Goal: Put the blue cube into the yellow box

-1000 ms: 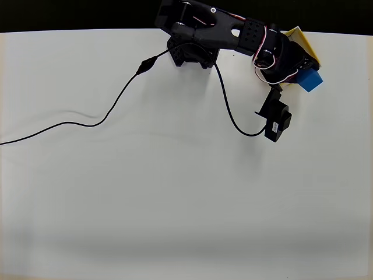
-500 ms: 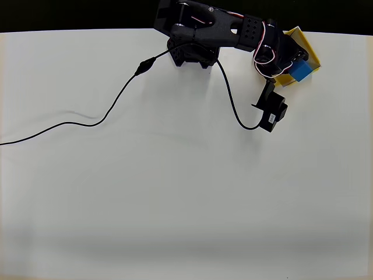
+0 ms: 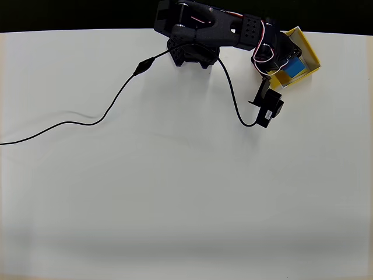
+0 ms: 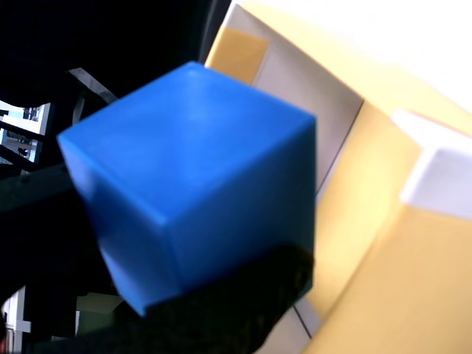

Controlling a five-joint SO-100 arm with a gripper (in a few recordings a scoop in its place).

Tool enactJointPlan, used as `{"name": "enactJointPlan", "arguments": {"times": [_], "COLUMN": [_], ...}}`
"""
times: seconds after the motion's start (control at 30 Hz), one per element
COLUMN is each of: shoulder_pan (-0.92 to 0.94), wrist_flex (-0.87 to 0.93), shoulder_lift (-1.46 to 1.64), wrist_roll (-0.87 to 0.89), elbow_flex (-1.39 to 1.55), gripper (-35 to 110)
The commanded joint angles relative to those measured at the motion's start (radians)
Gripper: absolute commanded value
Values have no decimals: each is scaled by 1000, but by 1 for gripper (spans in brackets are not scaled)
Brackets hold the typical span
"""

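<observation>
In the overhead view, a thin black cable (image 3: 111, 108) ran from the left edge across the white desk (image 3: 175, 192) up to the black arm's base (image 3: 189, 52) near the back edge. From there the arm reached rightward, with red and white wires looped at its wrist, and a small black camera block (image 3: 269, 109) hung below it on the desk side. Further right, the tool (image 3: 285, 65) sat over the yellow box (image 3: 312, 55), which lay at the desk's far right corner near the back edge. The blue cube (image 3: 293, 67) was at the tool's tip, within the box's outline as seen from above. In the wrist view, the blue cube (image 4: 195, 184) was close to the lens, tilted with one corner upward, a dark finger (image 4: 236, 310) pressed against its lower face, so the tool was clamped on the cube. To the right of it lay the yellow box (image 4: 369, 199) with its white-edged wall.
</observation>
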Motion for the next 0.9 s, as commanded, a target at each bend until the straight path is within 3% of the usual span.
{"name": "enactJointPlan", "arguments": {"times": [0.0, 0.6, 0.87], "shoulder_pan": [-49, -55, -34], "wrist_flex": [5, -95, -2], "shoulder_lift": [15, -86, -11], "wrist_roll": [-5, -11, -147], "elbow_flex": [-17, 17, -178], "gripper": [15, 36, 32]}}
